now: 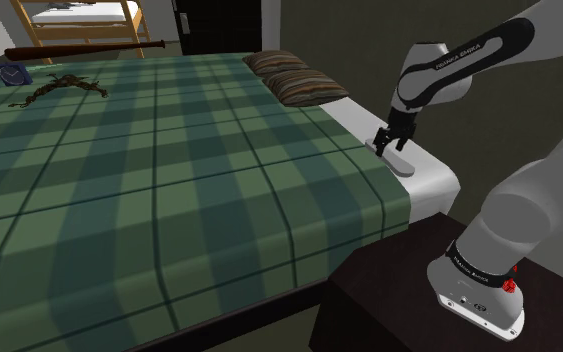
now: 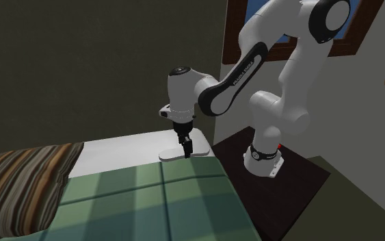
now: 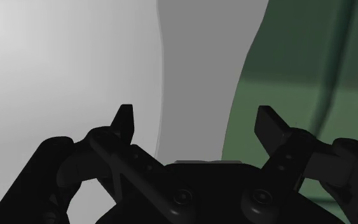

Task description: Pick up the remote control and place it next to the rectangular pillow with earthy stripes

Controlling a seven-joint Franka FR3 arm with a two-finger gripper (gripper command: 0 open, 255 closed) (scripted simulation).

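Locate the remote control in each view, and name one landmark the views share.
Shoulder view: remote control right of centre, on the white bed edge, under the gripper.
Second exterior view: remote control near centre, beside the green checked blanket.
Wrist view: remote control is the grey band between the open fingers.
Shared landmark: the green checked blanket.

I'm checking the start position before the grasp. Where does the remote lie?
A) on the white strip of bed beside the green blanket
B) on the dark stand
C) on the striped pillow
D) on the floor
A: the pale remote lies flat on the white strip along the edge of the green blanket, under the open pincer and well apart from the striped pillow.
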